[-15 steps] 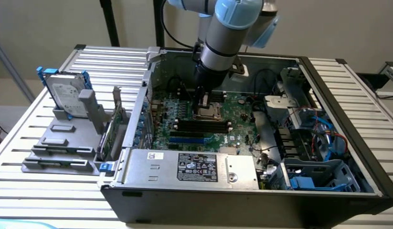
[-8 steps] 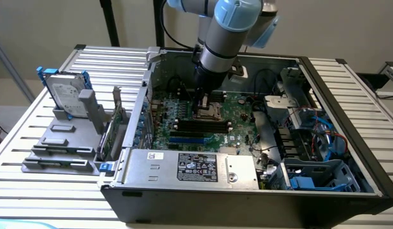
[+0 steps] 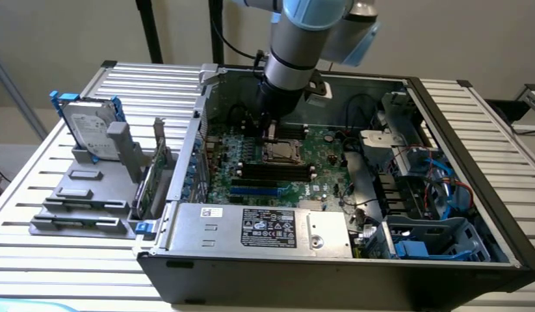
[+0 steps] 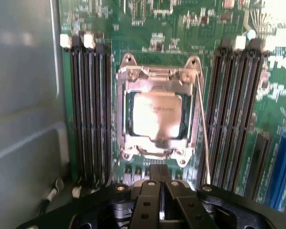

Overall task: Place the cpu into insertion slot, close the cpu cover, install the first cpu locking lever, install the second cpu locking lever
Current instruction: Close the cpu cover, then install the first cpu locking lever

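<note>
Wrist view: fingers [image 4: 147, 206] pressed together beside the cpu cover [image 4: 155, 76], memory slots [image 4: 90, 114] flanking both sides.

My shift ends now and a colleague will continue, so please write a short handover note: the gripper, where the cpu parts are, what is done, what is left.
Gripper: shut, nothing between its fingers, hovering over the board just off one edge of the socket.
Cpu: seated in the insertion slot, silvery top up.
Cpu cover: lying down flat, framing the cpu.
Done: cpu placed, cover closed.
Left: the two locking levers. One thin lever lies along the side of the socket, next to the memory slots. I cannot tell whether it is hooked.
</note>
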{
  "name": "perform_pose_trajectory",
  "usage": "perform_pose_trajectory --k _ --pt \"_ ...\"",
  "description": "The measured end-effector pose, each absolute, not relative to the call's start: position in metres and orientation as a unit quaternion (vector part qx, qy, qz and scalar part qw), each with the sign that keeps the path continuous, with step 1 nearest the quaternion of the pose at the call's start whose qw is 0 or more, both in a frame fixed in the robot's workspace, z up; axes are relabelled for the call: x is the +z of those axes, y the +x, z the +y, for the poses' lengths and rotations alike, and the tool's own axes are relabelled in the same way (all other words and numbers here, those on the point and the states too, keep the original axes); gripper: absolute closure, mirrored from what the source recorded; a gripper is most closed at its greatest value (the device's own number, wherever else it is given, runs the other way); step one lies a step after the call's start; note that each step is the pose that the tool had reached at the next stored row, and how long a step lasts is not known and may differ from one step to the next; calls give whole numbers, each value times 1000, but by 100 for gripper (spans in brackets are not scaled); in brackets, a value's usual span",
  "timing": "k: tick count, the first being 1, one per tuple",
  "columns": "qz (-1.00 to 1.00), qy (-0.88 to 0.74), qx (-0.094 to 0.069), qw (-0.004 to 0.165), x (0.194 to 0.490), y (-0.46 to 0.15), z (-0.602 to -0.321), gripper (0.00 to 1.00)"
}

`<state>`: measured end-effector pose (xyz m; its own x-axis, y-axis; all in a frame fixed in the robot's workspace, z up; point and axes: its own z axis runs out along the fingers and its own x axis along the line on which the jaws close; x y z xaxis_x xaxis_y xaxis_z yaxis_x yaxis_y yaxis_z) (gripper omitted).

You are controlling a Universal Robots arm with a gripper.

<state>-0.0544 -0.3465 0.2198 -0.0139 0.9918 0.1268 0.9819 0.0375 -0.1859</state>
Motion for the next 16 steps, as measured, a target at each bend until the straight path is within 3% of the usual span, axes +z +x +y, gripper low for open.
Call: perform_pose_trajectory --k 16 --pt "-712 -693 22 112 225 -71 -353 89"
